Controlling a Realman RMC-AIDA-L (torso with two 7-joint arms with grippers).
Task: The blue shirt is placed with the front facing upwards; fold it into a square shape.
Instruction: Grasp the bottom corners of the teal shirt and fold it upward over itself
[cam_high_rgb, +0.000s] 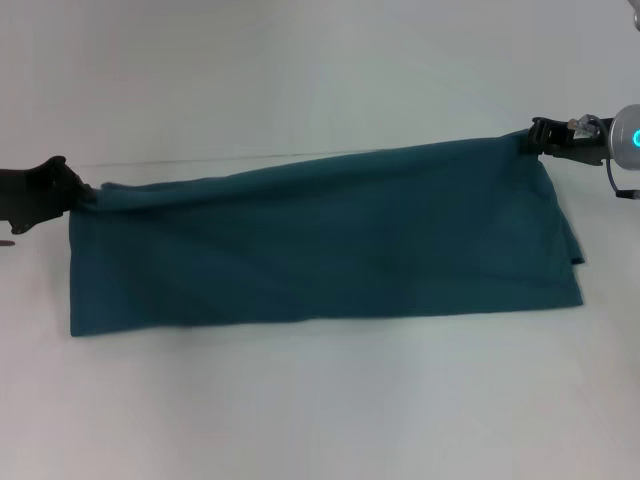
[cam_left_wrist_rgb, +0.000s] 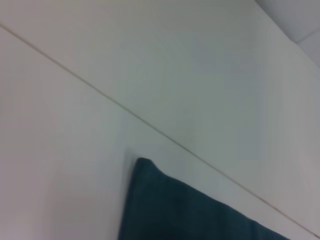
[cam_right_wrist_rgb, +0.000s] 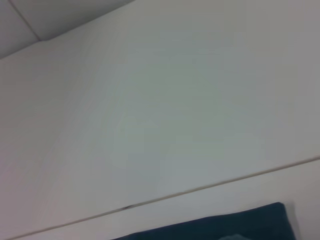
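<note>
Blue shirt (cam_high_rgb: 320, 250) on white table (cam_high_rgb: 320, 410) — left hand (cam_high_rgb: 75, 190), right hand (cam_high_rgb: 535, 138) pinching its far corners

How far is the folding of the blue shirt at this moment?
Partly done. The blue shirt already lies as a long doubled band on the white table; no lettering shows. In hand: the left pincer and the right pincer each grip a far corner, pulling that edge taut. Left to do: folding the band across its length into a square.
</note>
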